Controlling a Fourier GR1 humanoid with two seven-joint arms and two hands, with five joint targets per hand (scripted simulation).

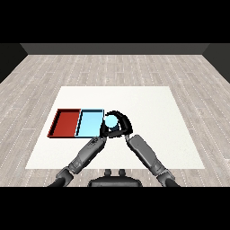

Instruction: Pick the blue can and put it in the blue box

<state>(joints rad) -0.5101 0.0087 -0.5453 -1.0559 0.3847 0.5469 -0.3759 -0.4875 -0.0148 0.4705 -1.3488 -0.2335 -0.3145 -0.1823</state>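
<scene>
The blue can (111, 121) is pale blue and stands just off the right edge of the light blue tray (90, 123), near the middle of the table. My right hand (123, 122) comes in from the lower right and is curled round the can, with fingers arching over its top and far side. My left hand (103, 131) sits low at the can's left, by the tray's near right corner. Its fingers are relaxed and hold nothing. Where the two black hands meet, their outlines merge. The can's lower part is hidden.
A red tray (65, 122) lies against the left side of the light blue tray. Both trays show only their bare floors. The white table (152, 103) spreads wide to the right and behind the hands, with wooden floor beyond its edges.
</scene>
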